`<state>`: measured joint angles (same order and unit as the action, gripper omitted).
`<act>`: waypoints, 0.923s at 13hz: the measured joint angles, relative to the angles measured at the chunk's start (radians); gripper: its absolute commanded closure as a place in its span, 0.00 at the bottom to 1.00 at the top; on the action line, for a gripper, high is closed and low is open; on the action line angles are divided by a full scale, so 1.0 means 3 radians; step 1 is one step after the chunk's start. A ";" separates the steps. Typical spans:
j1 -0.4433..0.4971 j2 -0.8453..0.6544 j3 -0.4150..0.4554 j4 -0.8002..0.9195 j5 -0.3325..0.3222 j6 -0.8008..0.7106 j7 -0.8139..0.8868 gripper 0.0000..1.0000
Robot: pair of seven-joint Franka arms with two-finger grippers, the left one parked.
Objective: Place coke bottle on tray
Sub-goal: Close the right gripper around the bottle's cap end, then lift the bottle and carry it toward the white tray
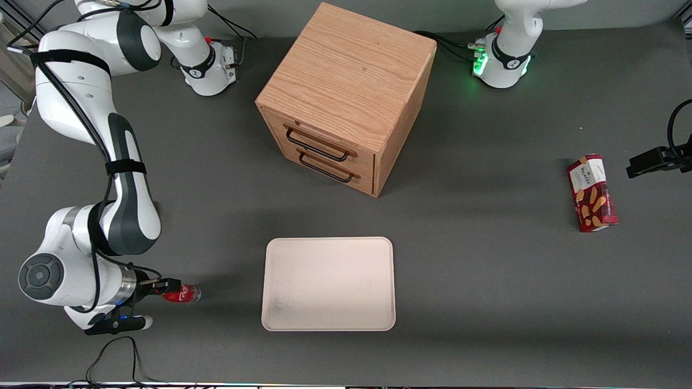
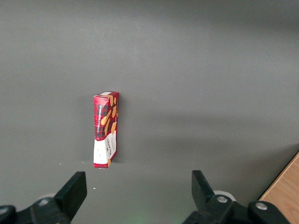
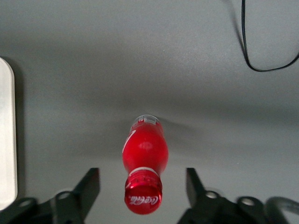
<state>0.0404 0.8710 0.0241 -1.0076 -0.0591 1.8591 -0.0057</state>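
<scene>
The coke bottle (image 1: 183, 294) is small and red with a red cap. It stands upright on the grey table toward the working arm's end, beside the tray (image 1: 328, 283) and a short gap from its rim. In the right wrist view I look down on the coke bottle (image 3: 145, 154), with its lettered cap closest. My gripper (image 1: 168, 289) hangs over it, open. One finger stands on each side of the cap and neither touches it, so the gripper (image 3: 140, 189) holds nothing. The cream-white tray (image 3: 5, 135) lies flat with nothing on it.
A wooden two-drawer cabinet (image 1: 346, 97) stands farther from the front camera than the tray. A red snack box (image 1: 592, 193) lies toward the parked arm's end of the table, and the snack box (image 2: 106, 129) also shows in the left wrist view. A black cable (image 3: 252, 56) loops on the table near the bottle.
</scene>
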 measured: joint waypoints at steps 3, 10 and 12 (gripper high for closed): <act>-0.0002 0.0000 -0.0002 0.0001 0.0000 -0.0093 0.0000 1.00; -0.0001 -0.0009 -0.0001 0.0015 0.0000 -0.0195 0.0000 1.00; -0.0001 -0.0053 -0.0005 0.0068 -0.0002 -0.0406 0.0000 1.00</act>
<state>0.0400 0.8551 0.0225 -0.9873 -0.0596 1.7372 -0.0057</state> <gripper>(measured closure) 0.687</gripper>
